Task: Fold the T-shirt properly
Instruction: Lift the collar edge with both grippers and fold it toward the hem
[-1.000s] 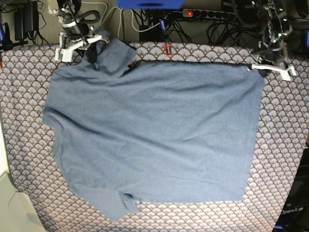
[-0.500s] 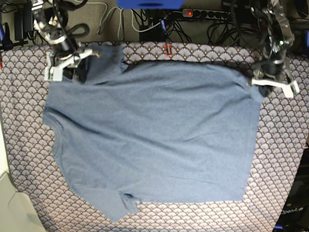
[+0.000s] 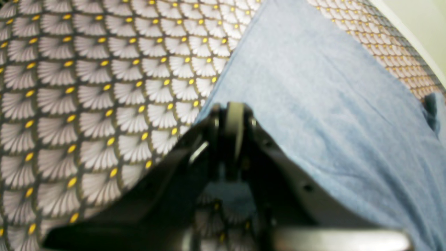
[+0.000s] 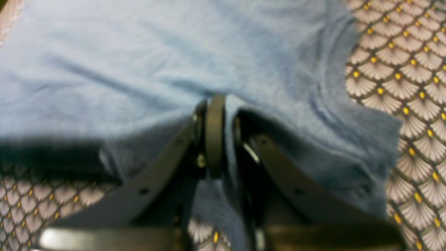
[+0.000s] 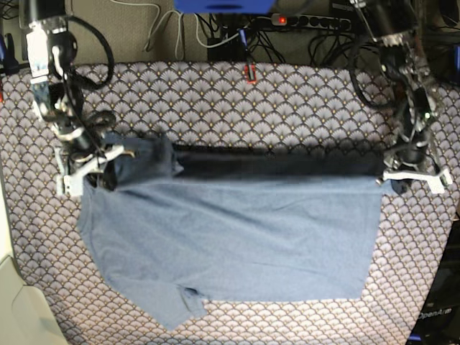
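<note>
At far edge, both grippers pinching T-shirt.

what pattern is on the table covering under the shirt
Grey scalloped fans with yellow dots on the table covering, clearest in the left wrist view.

A robotics lab bench: a scallop-patterned table covering backed by tangled cables, a power strip with its red switch lit, and two mounted arms.

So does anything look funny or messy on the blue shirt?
The slate-blue cotton T-shirt is mostly smooth, but its sleeve by the right gripper is bunched, and the near sleeve is crumpled. The left gripper holds its corner evenly.
</note>
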